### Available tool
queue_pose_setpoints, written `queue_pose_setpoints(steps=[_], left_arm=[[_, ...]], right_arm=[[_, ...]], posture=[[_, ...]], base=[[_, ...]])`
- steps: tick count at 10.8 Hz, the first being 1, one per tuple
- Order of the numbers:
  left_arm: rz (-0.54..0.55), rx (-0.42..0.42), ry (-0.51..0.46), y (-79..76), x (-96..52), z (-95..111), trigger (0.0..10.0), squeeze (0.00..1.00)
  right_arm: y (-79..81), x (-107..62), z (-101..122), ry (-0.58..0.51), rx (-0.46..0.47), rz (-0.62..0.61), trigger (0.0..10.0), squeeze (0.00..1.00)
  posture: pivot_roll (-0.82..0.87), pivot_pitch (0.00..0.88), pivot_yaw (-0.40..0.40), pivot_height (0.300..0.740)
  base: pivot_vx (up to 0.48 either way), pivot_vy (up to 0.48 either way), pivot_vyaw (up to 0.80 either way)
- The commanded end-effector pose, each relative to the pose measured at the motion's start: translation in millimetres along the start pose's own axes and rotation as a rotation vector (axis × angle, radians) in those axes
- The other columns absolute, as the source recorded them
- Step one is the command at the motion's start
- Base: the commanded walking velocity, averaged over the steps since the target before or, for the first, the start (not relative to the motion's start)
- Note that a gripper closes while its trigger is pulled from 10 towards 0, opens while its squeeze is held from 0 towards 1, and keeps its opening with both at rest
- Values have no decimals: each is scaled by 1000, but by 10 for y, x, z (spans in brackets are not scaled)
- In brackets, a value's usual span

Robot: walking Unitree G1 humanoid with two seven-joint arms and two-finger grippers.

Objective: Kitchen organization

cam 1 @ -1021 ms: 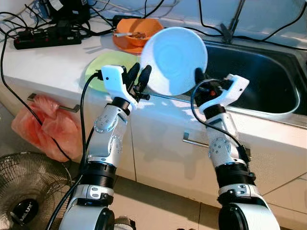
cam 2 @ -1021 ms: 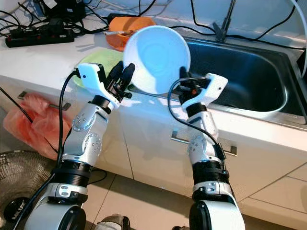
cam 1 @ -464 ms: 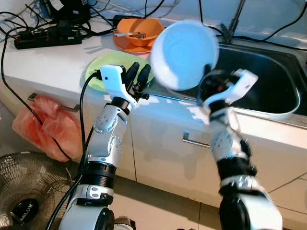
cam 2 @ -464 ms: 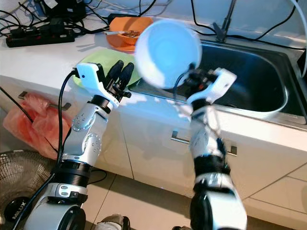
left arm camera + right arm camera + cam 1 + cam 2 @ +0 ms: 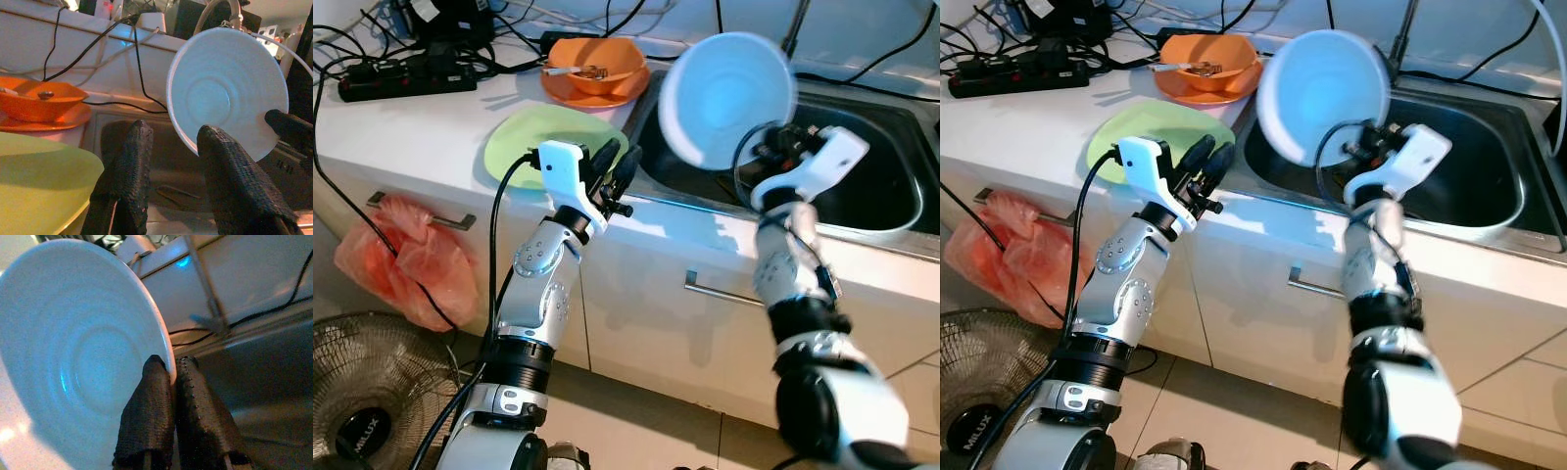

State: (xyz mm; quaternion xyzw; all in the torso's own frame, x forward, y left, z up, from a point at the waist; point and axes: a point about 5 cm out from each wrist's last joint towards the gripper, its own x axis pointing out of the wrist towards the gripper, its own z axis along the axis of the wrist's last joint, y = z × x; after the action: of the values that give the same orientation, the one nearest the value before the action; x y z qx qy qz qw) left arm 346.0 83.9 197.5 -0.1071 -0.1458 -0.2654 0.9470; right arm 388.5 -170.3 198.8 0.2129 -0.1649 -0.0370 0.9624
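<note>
Right hand (image 5: pixel 762 157) raised over sink (image 5: pixel 891 196), pinching white plate (image 5: pixel 729 98) rim.

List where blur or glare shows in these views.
Eye views: the white plate and right arm are motion-smeared, the green plate and left arm sharp. Left wrist view: crisp but dim. Right wrist view: soft focus, bluish sheen on the white plate.

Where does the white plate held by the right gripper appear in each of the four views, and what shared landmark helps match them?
Left eye view: white plate upper centre-right, above the sink's left part.
Right eye view: upper centre, same pose.
Left wrist view: right of centre, beyond the left gripper fingers.
Right wrist view: across the left side, rim pinched by the right gripper.
Shared landmark: the steel sink behind the plate.
</note>
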Motion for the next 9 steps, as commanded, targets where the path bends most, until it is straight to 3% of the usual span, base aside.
queue_pose_setpoints(steps=[1,3,5,9], left_arm=[[-25,3,5,-46,-11,-1,10000,0],[-33,3,11,-56,-17,-2,10000,0],[-53,1,26,-89,-35,-14,10000,0],[-116,-5,91,-128,-99,-80,10000,0]], right_arm=[[49,76,122,-54,-54,7,10000,0],[62,137,183,-73,-186,8,10000,0],[169,169,176,-94,-406,82,10000,0],[290,156,113,-113,-676,199,10000,0]], posture=[[225,47,-38,740],[228,48,-40,740],[234,52,-44,740],[240,53,-44,740]], base=[[0,0,0],[0,0,0],[0,0,0],[0,0,0]])
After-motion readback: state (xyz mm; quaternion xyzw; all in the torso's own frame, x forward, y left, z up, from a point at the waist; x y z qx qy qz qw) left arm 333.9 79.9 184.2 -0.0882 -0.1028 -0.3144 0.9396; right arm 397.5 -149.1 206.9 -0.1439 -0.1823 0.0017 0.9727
